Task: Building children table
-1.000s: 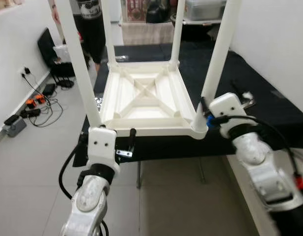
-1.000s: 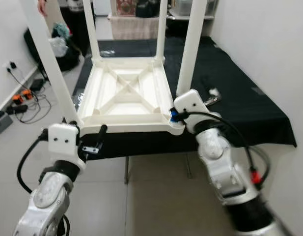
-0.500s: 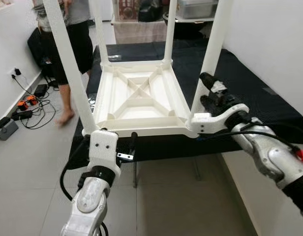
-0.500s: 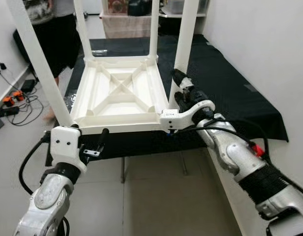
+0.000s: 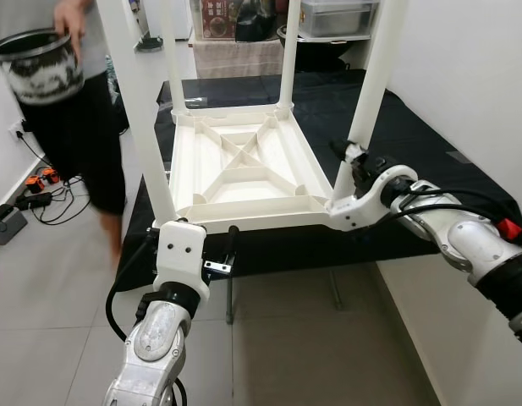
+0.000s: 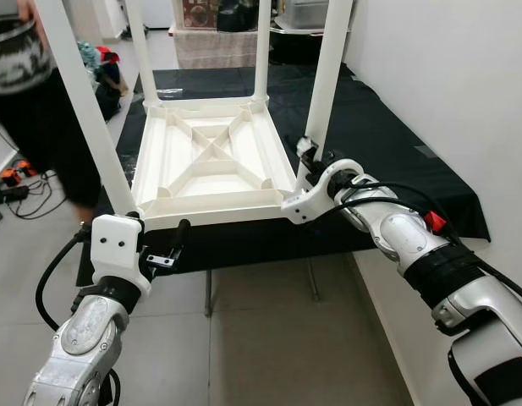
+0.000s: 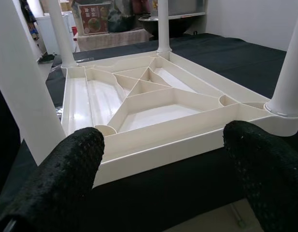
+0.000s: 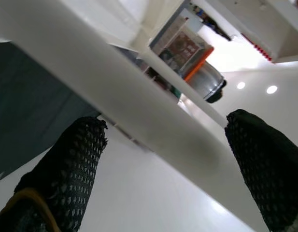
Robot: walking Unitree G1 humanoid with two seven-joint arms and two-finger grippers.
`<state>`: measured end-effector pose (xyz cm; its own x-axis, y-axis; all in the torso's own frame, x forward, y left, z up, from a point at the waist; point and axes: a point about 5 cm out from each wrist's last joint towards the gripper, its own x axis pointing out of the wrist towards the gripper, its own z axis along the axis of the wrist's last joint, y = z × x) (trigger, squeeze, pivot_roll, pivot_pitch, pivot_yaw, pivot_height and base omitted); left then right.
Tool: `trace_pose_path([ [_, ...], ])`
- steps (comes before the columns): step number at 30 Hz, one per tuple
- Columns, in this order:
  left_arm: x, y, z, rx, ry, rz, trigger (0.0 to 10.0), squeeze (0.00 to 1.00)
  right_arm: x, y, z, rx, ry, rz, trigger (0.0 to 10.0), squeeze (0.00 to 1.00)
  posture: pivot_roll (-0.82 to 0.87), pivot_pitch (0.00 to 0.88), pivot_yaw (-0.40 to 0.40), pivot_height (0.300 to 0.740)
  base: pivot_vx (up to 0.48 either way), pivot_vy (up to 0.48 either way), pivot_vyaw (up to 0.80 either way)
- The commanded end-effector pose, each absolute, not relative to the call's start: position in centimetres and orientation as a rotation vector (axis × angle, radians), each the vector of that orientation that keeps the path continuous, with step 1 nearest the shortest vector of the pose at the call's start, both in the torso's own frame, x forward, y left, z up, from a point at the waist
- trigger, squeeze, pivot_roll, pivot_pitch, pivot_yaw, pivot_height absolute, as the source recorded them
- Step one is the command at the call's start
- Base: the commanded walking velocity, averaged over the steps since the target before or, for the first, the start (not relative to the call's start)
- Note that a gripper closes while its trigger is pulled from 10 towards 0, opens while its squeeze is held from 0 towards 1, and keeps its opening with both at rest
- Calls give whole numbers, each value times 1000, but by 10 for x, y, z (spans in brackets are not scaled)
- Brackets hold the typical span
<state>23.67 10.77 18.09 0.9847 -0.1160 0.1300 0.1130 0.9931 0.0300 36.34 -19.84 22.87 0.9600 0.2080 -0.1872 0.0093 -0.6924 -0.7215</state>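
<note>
White plastic table [image 5: 244, 169] lies upside down on the black-covered bench [image 5: 430, 161], four legs pointing straight up. The near right leg [image 5: 369, 93] stands upright between the spread fingers of the right gripper [image 5: 355, 162], low by its socket; whether the pads already touch it is hard to tell. The left gripper [image 5: 220, 250], fingers apart, is held just in front of the table's near edge, close to the near left leg [image 5: 142, 110].
</note>
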Motion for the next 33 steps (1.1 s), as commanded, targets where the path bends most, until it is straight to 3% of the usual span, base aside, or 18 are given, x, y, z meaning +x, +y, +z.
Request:
trace_pose_path([
  [1, 237, 106, 178, 8, -124, -117, 10000, 0, 367, -195, 228, -2364, -139, 378, 10000, 0, -34, 24, -15, 740, 0, 0, 0],
  [6, 238, 103, 177, 5, -123, -127, 10000, 0, 374, -194, 233, -2432, -108, 408, 10000, 0, -35, 21, -20, 740, 0, 0, 0],
  [11, 236, 102, 174, -25, -119, -144, 10000, 0, 387, -181, 258, -2458, -196, 333, 10000, 0, -36, 20, -23, 740, 0, 0, 0],
  [18, 228, 95, 157, -263, -25, -295, 10000, 0, 396, -174, 268, -2470, -191, 331, 10000, 0, -41, 27, -27, 740, 0, 0, 0],
  [24, 237, 113, 142, -341, 33, -257, 10000, 0, 403, -169, 263, -2457, -174, 352, 10000, 0, -41, 31, -35, 740, 0, 0, 0],
  [28, 237, 112, 143, -403, 40, -289, 10000, 0, 405, -165, 257, -2455, -175, 378, 10000, 0, -43, 35, -34, 740, 0, 0, 0],
  [33, 251, 118, 144, -477, 30, -202, 10000, 0, 409, -161, 249, -2448, -168, 404, 10000, 0, -44, 45, -35, 740, 0, 0, 0],
])
